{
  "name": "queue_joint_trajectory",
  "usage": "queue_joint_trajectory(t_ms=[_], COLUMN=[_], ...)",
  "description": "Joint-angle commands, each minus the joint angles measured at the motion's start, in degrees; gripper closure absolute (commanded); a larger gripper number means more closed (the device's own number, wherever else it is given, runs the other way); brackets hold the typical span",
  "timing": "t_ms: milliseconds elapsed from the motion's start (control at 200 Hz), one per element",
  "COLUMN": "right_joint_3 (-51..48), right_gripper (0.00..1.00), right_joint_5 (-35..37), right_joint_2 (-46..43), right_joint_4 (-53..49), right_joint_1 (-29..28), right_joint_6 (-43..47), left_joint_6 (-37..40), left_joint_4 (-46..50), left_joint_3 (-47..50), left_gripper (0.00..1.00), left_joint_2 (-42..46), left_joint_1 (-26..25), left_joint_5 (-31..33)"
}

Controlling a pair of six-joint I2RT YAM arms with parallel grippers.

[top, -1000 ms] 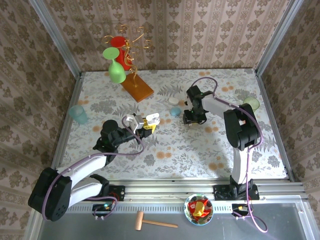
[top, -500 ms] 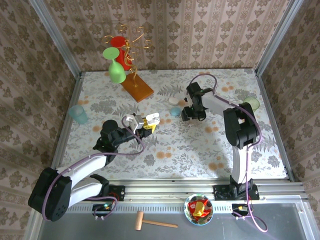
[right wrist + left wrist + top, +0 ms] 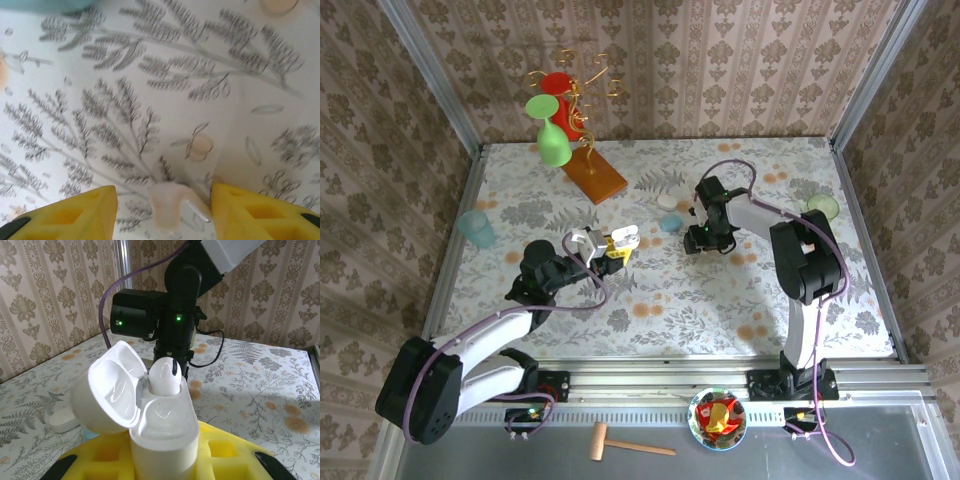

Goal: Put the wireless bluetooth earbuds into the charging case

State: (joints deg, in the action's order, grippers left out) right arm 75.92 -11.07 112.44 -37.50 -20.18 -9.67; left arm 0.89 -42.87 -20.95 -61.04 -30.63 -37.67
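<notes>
My left gripper [image 3: 162, 462] is shut on the white charging case [image 3: 167, 432], holding it upright above the table with its lid [image 3: 107, 387] swung open to the left. One white earbud [image 3: 164, 376] sits in the far socket; the near socket is empty. From above, the case [image 3: 623, 238] is at the left gripper [image 3: 613, 247] near the table's middle. My right gripper [image 3: 698, 240] is down at the table with its yellow fingers [image 3: 75, 215] apart. Another white earbud [image 3: 172, 205] lies on the table between them, its stem close to the right finger.
A pale blue case [image 3: 670, 224] and a white oval case [image 3: 667, 201] lie just left of the right gripper. A teal cup [image 3: 476, 228] stands at the left edge, a green cup [image 3: 823, 207] at the right, and a wooden stand with a green glass [image 3: 554, 140] at the back.
The right gripper lifted slightly toward the back, then came down again a little nearer and to the left, its jaws widening. The left arm and case stayed still.
</notes>
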Motion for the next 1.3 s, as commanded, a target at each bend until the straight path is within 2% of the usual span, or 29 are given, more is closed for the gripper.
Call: queue_joint_trajectory(t_ms=[0, 150, 315, 420, 675, 865, 1295], right_joint_3=[-2.96, -3.3, 0.4, 3.71, 12.39, 17.79, 25.82], right_gripper=[0.49, 0.5, 0.45, 0.44, 0.48, 0.51, 0.6], right_joint_5=[-2.18, 1.38, 5.96, 10.49, 19.83, 21.61, 21.86], right_joint_2=[-3.05, -5.77, -5.84, -4.27, 1.96, 7.06, 14.3], right_joint_4=[-1.89, -2.46, -5.2, -8.16, -17.76, -22.3, -28.7], right_joint_1=[-1.5, -1.66, -2.27, -3.64, -7.36, -8.29, -8.29], right_joint_6=[-2.01, -2.38, -1.05, 1.24, 8.62, 10.55, 5.69], left_joint_6=[-0.17, 0.09, -0.18, -0.11, -0.18, -0.58, -0.62], left_joint_4=[-2.3, -2.13, -2.45, -2.31, -0.91, -1.15, -1.74], left_joint_3=[0.13, 0.35, 0.3, 0.21, 0.3, 0.13, 0.68], left_gripper=[0.93, 0.93, 0.93, 0.93, 0.93, 0.93, 0.93], left_joint_2=[0.17, 0.3, -0.1, -0.14, 0.3, -0.44, -0.49], left_joint_1=[0.4, 0.4, 0.4, 0.4, 0.4, 0.4, 0.4], left_joint_5=[-1.23, -0.83, -0.84, -0.83, -0.86, -0.72, -0.74])
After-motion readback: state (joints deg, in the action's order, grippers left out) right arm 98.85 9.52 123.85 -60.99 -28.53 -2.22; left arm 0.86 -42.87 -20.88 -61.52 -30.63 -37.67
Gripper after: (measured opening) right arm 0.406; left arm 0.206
